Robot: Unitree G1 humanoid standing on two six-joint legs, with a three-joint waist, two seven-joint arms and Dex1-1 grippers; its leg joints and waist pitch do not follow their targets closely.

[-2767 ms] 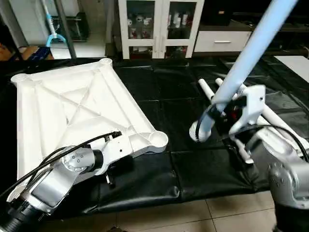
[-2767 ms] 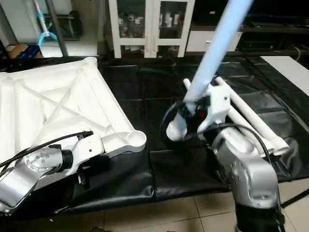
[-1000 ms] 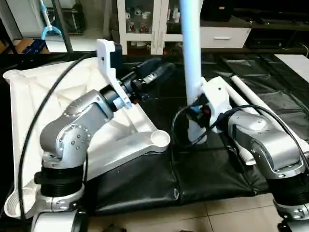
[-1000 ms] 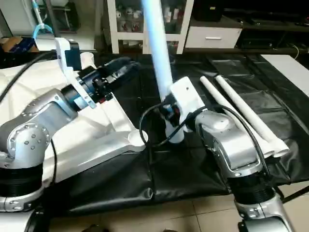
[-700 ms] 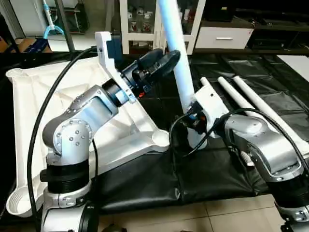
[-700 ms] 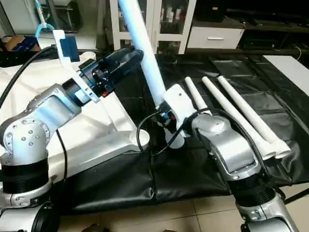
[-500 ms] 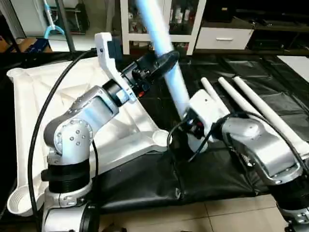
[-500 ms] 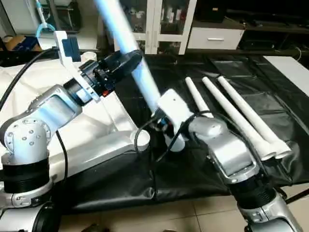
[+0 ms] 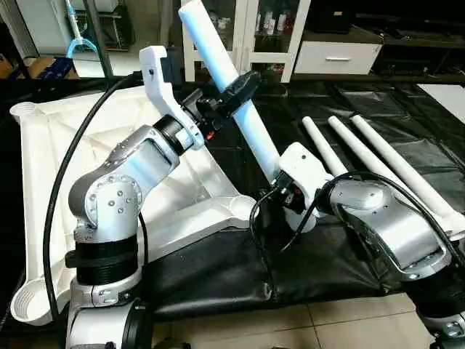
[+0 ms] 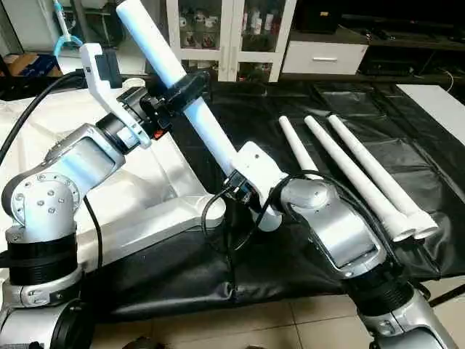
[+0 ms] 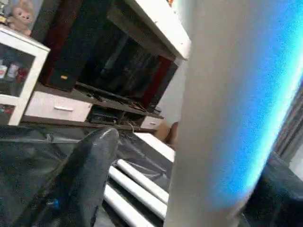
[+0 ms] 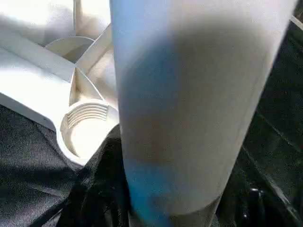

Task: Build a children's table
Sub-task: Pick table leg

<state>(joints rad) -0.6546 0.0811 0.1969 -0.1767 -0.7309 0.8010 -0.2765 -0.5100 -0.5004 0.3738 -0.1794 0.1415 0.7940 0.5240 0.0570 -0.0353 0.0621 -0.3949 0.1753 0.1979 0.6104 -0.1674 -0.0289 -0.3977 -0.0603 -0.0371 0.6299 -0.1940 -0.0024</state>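
The white tabletop [image 9: 87,145] lies underside up on the left, its X ribs showing. One white table leg [image 9: 251,127] slants up and to the left from the black cover. Its thick lower end rests just right of the near corner socket [image 9: 240,207]. My right gripper [image 9: 285,195] is shut on the leg close to that end; the right wrist view shows the leg [image 12: 189,94] beside the ribbed socket [image 12: 87,127]. My left gripper [image 9: 238,86] is closing on the same leg higher up, with black fingers [image 11: 85,179] either side of it. Three more legs [image 9: 378,160] lie side by side on the right.
The black-covered work surface [image 9: 218,269] ends at a tiled floor [image 9: 327,327] in front. A white glass-door cabinet [image 9: 240,29] stands behind. Black cables loop from both forearms over the tabletop and the cover.
The leg has tipped from leaning right to leaning left over the tabletop. My left arm rose from the tabletop's near edge and is closing on the leg's upper part.
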